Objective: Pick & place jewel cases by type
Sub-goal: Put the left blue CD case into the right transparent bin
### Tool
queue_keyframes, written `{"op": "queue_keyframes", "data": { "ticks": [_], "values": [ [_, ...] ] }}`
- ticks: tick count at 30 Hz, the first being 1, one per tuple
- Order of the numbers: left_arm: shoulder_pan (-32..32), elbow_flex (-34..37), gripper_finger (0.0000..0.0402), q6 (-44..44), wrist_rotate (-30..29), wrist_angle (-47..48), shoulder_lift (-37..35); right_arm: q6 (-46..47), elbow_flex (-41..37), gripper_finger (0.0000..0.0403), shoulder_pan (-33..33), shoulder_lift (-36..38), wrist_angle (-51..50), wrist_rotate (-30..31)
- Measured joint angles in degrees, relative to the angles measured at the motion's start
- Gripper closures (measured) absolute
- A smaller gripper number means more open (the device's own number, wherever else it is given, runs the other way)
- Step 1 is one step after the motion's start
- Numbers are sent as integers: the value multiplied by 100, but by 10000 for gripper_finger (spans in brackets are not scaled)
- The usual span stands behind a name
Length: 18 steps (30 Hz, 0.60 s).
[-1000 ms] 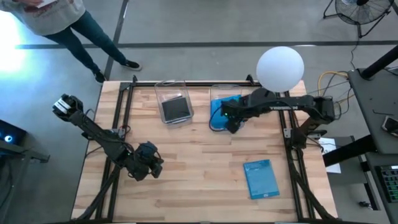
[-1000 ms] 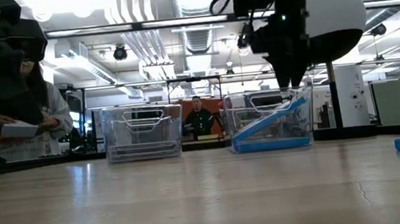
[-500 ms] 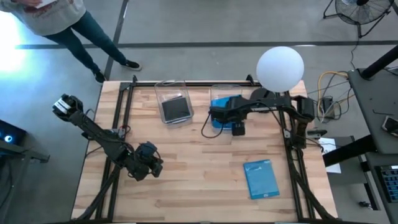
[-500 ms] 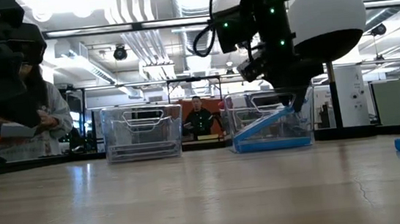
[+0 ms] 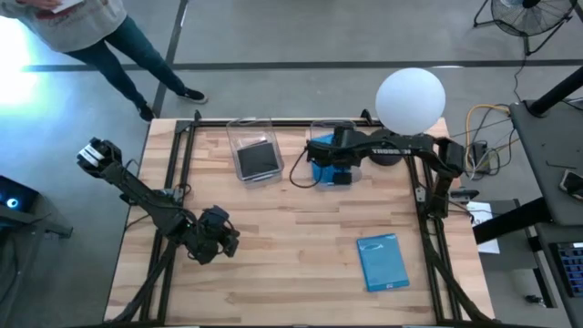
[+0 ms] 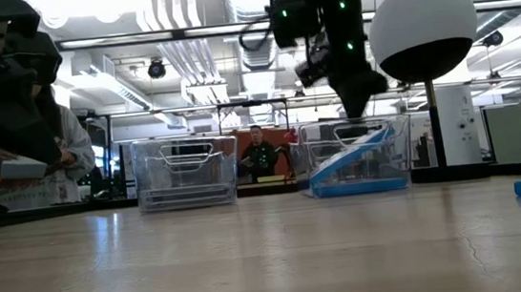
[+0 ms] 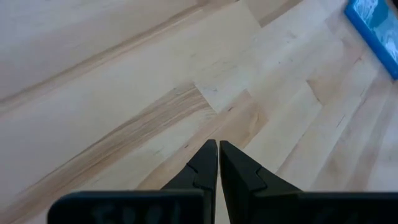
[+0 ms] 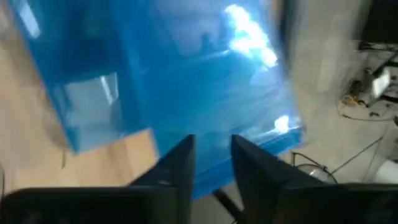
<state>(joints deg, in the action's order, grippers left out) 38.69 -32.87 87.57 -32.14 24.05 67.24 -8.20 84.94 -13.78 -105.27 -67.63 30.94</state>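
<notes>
The right gripper (image 5: 321,164), fingers apart and empty, hung above the blue bin (image 5: 330,137); the last blue case (image 5: 383,261) lay toward the worktop's near edge, nearer this arm.

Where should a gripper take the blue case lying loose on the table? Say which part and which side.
The blue case lies flat on the table, clear of both bins. Judging by that pose, pinch one edge across its thin side, one finger over and one under.

Blue jewel cases (image 5: 383,261), dark one (image 5: 259,159)
</notes>
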Motion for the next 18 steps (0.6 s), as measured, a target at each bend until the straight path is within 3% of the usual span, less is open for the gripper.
{"op": "queue_keyframes", "data": {
  "ticks": [3, 6, 10, 12, 18],
  "values": [
    [-1, 41, 401, 71, 0, 17, 0, 240, 296, 374, -7, 124, 173, 43],
    [-1, 42, 401, 76, -2, 3, 0, 863, 691, 386, -56, 222, 82, -159],
    [-1, 44, 401, 80, -4, -1, 0, 3105, 1226, 376, -601, 206, -340, -2335],
    [-1, 44, 401, 78, -6, 3, 1, 3656, 1333, 359, -899, 190, -367, -2880],
    [-1, 44, 401, 19, -9, 5, 2, 3503, 1589, 269, -1223, 20, -390, -2174]
  ]
}}
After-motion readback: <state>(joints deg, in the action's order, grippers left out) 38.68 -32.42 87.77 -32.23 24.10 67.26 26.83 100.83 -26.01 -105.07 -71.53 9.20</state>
